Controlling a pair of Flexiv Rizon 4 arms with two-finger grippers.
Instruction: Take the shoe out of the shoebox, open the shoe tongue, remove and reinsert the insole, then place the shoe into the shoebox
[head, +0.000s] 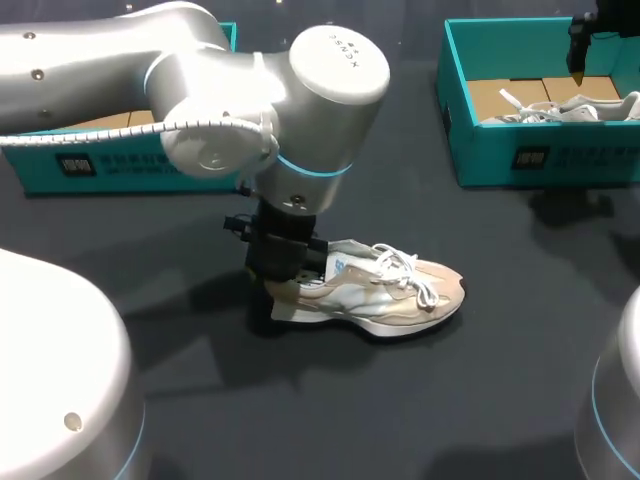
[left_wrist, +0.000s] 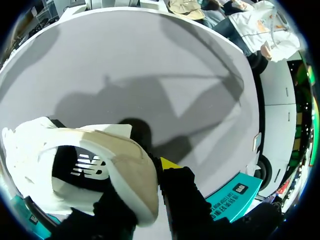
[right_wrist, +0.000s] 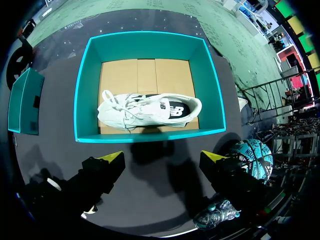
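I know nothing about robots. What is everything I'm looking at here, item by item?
beige sneaker: one, beige and white with white laces, just above the table's middle, heel in the left tool.
white sneaker: one, white, lying inside the right shoebox.
shoeboxes: two, teal; one open at the far right with a brown cardboard floor, one at the far left partly behind the left arm.
table: one, dark grey, under everything.
left tool: one, black with yellow tips, clamped on the beige sneaker's heel.
right tool: one, black with yellow tips, open, above the right shoebox.
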